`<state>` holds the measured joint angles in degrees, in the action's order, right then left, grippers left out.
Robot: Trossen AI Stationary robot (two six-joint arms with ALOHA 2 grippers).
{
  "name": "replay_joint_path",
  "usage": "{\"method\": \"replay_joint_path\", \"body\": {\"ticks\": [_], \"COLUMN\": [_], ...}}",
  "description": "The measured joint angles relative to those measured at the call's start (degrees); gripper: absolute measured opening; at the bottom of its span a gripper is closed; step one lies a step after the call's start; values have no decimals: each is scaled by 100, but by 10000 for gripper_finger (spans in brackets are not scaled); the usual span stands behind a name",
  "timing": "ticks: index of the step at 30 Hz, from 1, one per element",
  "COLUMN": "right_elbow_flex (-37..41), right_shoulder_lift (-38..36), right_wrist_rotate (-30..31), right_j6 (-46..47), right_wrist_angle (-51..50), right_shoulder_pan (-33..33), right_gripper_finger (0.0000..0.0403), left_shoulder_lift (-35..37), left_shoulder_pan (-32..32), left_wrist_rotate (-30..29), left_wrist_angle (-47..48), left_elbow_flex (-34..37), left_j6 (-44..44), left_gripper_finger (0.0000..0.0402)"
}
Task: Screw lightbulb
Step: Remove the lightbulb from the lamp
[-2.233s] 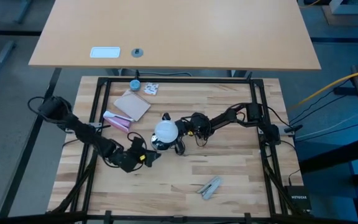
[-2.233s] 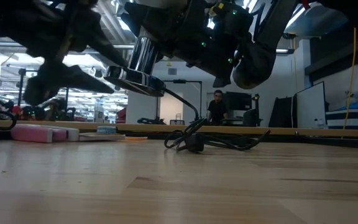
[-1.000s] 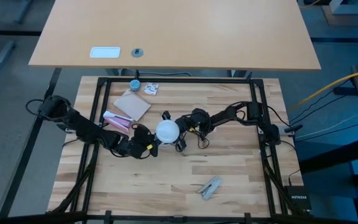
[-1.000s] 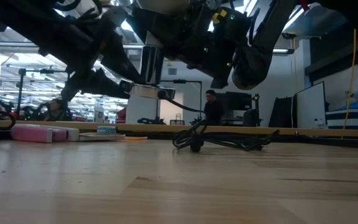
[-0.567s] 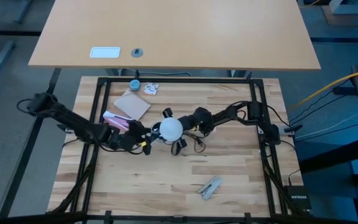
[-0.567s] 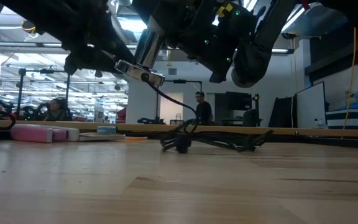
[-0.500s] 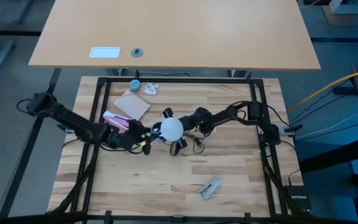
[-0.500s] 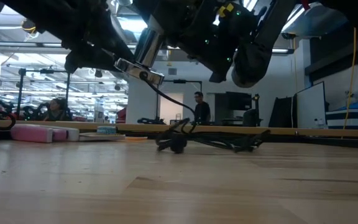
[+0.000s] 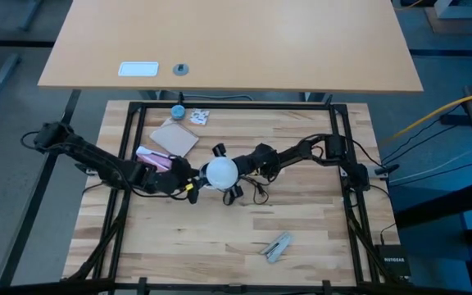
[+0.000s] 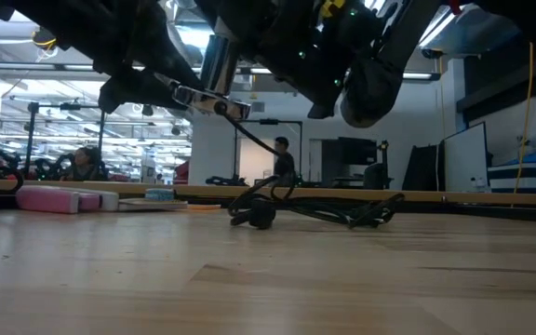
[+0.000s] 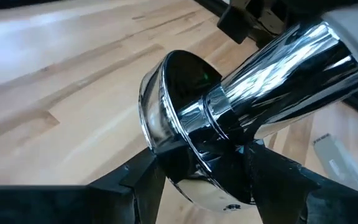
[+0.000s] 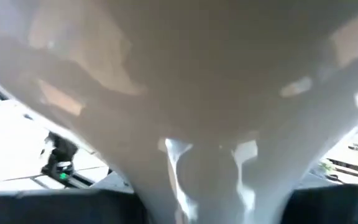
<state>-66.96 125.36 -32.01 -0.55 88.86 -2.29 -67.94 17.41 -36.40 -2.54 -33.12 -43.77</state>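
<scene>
Since a couple of seconds ago the left arm has swung in from nearer the counter's front edge toward its middle, and the shiny socket now hangs clear of the wood, its black cord trailing down onto it.

The left pincer (image 11: 197,180) is partly closed on the chrome lamp socket (image 11: 241,118), one dark finger on either side of its flared collar. The right pincer (image 9: 248,168) holds the lightbulb (image 9: 220,173) near the counter's (image 9: 301,221) centre; in its wrist view the frosted glass (image 12: 185,93) fills nearly everything.

To do this step well, the bulb's neck and the socket's mouth should sit on one straight axis before any turning begins. I'd judge the socket hand should stay rigid while the bulb hand rotates in short strokes with light inward pressure, so the thread catches instead of crossing.

The joint itself is hidden: no view shows whether the screw neck has entered the socket. The right fingers are buried behind the bulb, and the low view gives only dark arm undersides.
</scene>
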Motion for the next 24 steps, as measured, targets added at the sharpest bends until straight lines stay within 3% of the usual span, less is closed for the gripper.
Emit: {"method": "replay_joint_path", "body": {"ticks": [7,15,24], "right_elbow_flex": [9,9,7], "right_shoulder_lift": [2,0,0], "right_wrist_rotate": [691,887,797], "right_j6": [-5,-77,-122], "right_wrist_angle": [20,-86,-236], "right_shoulder_pan": [-82,-125,-131], "right_gripper_finger": [165,164,165], "left_shoulder_lift": [45,45,45], "left_shoulder_pan": [49,227,66], "left_wrist_rotate": [-39,46,157], "left_wrist_angle": [-35,364,463], "left_elbow_flex": [0,-22,-24], "left_j6": [-253,-1091,-666], "left_gripper_finger": [196,196,196]}}
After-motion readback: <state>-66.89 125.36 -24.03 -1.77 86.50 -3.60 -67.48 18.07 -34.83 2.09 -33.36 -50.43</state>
